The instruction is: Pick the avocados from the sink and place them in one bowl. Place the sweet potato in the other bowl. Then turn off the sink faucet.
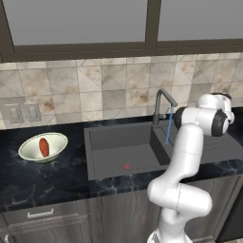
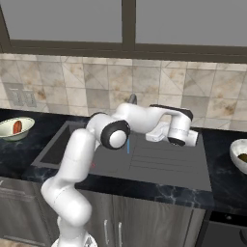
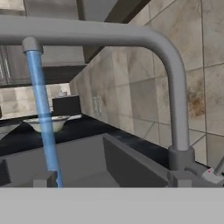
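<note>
Running: sink faucet (image 3: 175,83) water stream (image 3: 43,118) close in hand view | sweet potato (image 1: 44,147) in bowl (image 1: 56,141), left base view | second bowl (image 2: 236,153) on counter (image 2: 219,140), right base view | jaws wide apart, holding nothing

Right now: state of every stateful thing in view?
Dark grey gooseneck faucet: on, blue water stream running.
Dark grey sink basin: no fruit visible.
Pale cream-green bowl: holds orange-red sweet potato.
Second bowl at the right: something dark inside, unclear what.
Gripper: open, holding nothing, near the faucet.
</note>
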